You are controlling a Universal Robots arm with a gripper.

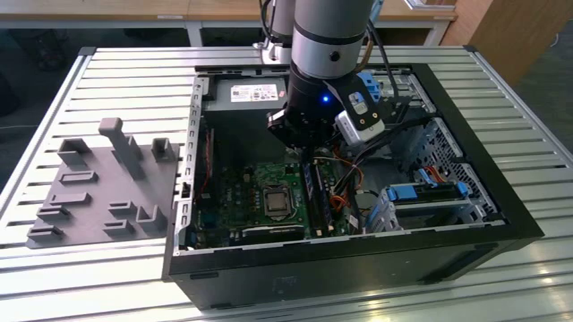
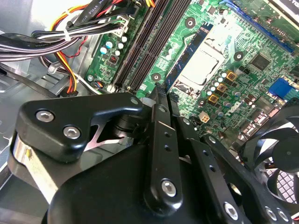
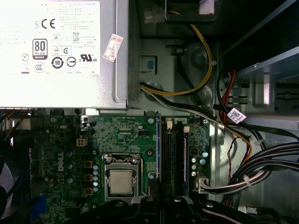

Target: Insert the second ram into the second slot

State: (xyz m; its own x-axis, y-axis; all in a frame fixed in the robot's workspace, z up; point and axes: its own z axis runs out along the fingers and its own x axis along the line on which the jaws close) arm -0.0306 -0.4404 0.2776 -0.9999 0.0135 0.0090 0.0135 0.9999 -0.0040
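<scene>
In the exterior view, the slatted table (image 1: 117, 74) carries an open computer case (image 1: 358, 258) at its middle, with a grey fixture (image 1: 90, 194) at the case's 9 o'clock. The arm (image 1: 329, 33) reaches down into the case over the motherboard (image 1: 233, 194). The claw (image 1: 306, 159) is closed on the 12 o'clock end of the second ram (image 1: 313, 201). This blue stick stands on edge along a memory slot at 3 o'clock of the processor socket (image 1: 275, 199). In the second wrist view the fingers (image 2: 160, 112) pinch it; whether it is fully seated, I cannot tell.

gripper (image 2: 161, 95) links matt black, screws (image 2: 169, 187) shiny steel. motherboard (image 3: 60, 140) glossy green. power supply (image 3: 112, 84) bare grey sheet metal. table (image 1: 125, 74) ribbed matt aluminium.
</scene>
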